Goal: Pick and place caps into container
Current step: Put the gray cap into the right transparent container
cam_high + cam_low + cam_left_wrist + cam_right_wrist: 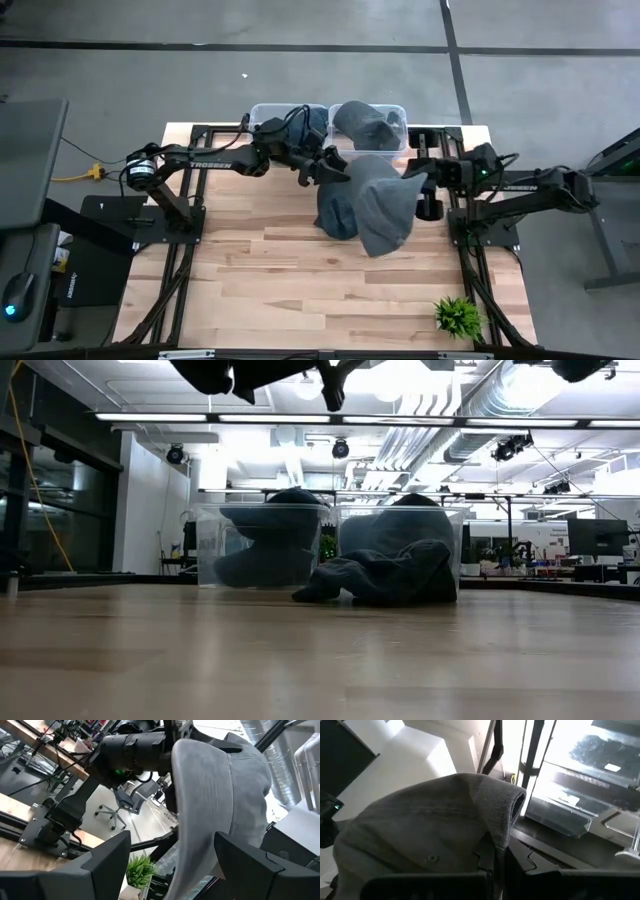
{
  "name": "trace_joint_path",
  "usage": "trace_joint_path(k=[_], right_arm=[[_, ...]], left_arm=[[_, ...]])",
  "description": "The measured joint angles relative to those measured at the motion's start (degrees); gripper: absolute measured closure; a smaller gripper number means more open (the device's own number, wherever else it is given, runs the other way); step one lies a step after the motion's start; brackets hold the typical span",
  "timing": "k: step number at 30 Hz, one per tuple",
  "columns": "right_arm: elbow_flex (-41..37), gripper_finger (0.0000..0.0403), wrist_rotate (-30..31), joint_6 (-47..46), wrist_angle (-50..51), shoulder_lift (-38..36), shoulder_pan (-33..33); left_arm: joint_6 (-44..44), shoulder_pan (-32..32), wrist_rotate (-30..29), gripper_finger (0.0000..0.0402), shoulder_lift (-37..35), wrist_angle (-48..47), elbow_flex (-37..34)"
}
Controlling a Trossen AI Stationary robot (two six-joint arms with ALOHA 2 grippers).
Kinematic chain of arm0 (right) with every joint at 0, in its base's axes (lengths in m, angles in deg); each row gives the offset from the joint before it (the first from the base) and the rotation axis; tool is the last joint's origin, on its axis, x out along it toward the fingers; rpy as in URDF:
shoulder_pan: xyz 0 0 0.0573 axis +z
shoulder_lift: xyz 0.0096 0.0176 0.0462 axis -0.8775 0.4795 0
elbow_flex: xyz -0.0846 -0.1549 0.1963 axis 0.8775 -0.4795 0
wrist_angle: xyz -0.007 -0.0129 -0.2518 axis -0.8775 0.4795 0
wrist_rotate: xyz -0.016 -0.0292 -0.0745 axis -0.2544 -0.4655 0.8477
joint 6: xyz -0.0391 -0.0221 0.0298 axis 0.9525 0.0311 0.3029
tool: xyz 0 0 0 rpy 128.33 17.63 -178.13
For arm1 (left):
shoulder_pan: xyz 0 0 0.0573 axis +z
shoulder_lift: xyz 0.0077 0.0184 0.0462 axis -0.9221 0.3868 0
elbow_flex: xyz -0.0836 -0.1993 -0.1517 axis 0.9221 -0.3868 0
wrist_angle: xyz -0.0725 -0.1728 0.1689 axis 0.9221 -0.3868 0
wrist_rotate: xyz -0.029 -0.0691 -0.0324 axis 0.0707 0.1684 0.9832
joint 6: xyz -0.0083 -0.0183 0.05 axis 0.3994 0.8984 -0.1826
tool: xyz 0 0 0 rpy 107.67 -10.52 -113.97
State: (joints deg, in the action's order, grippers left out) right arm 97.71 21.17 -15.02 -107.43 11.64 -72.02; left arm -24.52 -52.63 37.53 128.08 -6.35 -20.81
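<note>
A slate grey cap (385,205) hangs in the air over the table's middle, held by my right gripper (418,182), which is shut on it. My left gripper (335,172) is open at the cap's other side; in the left wrist view its fingers (112,852) stand on either side of the grey cap (210,790), and I cannot tell whether they touch it. A dark navy cap (335,212) lies on the table below, just in front of the containers (385,580). Two clear containers at the far edge hold navy caps (295,125) and grey caps (365,122). My right gripper pinches a fold of the grey cap's fabric at its edge (495,827) between the two fingers. It comes tilted upward from the table's right side. The cap is lifted clear of the table and hangs below the fingers.
The left clear container (262,545) and the right one (400,540) stand side by side at the far edge. A small green plant (458,317) sits at the near right corner. Bare wooden tabletop (300,280) lies toward the near edge.
</note>
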Motion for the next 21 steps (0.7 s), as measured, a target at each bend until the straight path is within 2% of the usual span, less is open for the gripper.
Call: trace_joint_path(k=[6, 9, 15, 21], right_arm=[[2.15, 0.0397, -1.52, -3.1, 0.73, 3.09, -3.14], [2.26, 0.0397, -1.55, -3.91, 0.84, 3.42, -5.07], [2.26, 0.0397, -3.55, -7.32, 0.28, 3.35, -9.22], [2.26, 0.0397, -5.14, -10.71, 1.5, 3.35, -12.4]], left_arm=[[-1.17, 0.0, 1.41, 0.012, 0.0, 0.03, 0.0], [-1.56, -0.02, 2.61, 0.014, 0.0, -0.03, 0.0], [-2.88, 0.0, 3.36, 0.0228, 0.0, -0.03, 0.0], [-4.14, -0.07, 3.87, 0.0343, 0.0, 0.09, 0.0]])
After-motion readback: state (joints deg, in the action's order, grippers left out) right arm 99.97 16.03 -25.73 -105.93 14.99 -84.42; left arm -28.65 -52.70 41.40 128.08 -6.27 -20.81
